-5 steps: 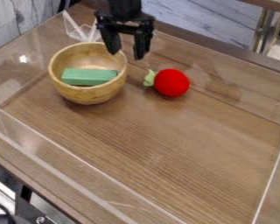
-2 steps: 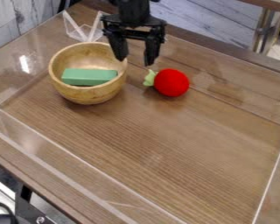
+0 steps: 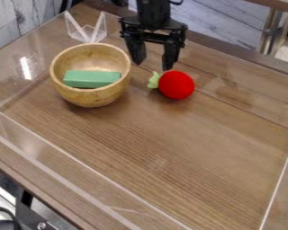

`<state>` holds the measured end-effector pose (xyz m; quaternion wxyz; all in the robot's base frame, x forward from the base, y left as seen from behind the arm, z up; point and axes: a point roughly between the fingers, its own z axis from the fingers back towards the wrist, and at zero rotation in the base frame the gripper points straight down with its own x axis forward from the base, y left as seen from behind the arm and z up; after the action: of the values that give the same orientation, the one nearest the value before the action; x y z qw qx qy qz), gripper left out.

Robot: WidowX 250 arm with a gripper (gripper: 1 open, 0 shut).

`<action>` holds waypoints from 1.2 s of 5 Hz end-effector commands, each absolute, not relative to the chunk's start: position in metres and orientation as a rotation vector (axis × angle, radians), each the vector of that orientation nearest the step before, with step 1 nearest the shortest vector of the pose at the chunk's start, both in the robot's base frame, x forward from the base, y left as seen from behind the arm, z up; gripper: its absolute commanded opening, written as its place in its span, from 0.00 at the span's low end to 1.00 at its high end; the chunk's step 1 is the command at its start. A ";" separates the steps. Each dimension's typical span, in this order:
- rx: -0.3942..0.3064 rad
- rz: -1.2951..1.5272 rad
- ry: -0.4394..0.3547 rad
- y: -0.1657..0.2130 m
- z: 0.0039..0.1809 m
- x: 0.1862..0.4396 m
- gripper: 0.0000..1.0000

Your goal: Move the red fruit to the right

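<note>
The red fruit (image 3: pixel 175 84), small and round with a light green leafy stem on its left side, rests on the wooden table right of the bowl. My gripper (image 3: pixel 155 59) hangs just above and behind the fruit, slightly to its left. It is open, its two black fingers pointing down with nothing between them. No part of the gripper touches the fruit.
A wooden bowl (image 3: pixel 66 66) stands at the left, holding a green rectangular block (image 3: pixel 93 79). Clear plastic walls (image 3: pixel 279 193) edge the table. Bare wood stretches to the right and front of the fruit.
The gripper has moved right, from above the bowl's far rim to just behind the fruit. It stayed open. Fruit, bowl and block have not moved.
</note>
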<state>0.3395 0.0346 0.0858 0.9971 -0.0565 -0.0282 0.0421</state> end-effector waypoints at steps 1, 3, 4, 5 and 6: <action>-0.091 0.054 -0.161 0.024 0.111 0.350 1.00; -0.067 0.111 -0.173 0.009 0.098 0.354 1.00; -0.049 0.179 -0.180 0.007 0.092 0.356 1.00; -0.034 0.204 -0.183 0.006 0.082 0.361 1.00; -0.019 0.230 -0.188 0.005 0.073 0.365 1.00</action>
<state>0.3586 0.0068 0.0572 0.9907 -0.0079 -0.0678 0.1176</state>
